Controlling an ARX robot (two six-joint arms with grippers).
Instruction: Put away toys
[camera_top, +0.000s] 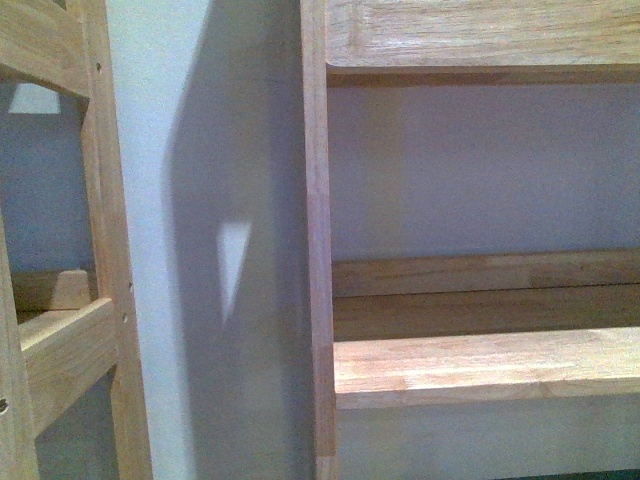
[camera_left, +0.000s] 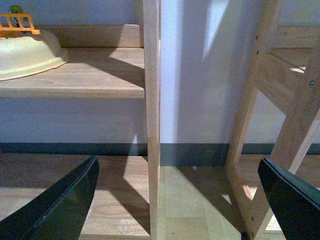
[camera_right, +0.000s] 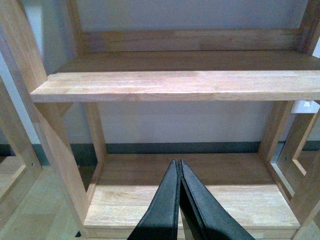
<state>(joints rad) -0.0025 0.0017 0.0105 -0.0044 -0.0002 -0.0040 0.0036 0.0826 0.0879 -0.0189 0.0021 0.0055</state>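
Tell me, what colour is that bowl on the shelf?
Cream bowl, seen best in the left wrist view.

This is looking like a room in a home, most likely a child's room or playroom. Light wooden shelving (camera_top: 480, 365) is standing against a plain pale wall (camera_top: 200, 120), with a second wooden frame (camera_top: 95, 250) standing just beside it. A dark skirting board (camera_left: 200, 152) is running along the foot of the wall above a light wood floor (camera_left: 192, 200). On one shelf a cream bowl-shaped thing (camera_left: 27, 52) is sitting with a small orange toy fence (camera_left: 17, 24) on top of it. Sunlight is falling in patches across the wall and boards, as from a nearby window.
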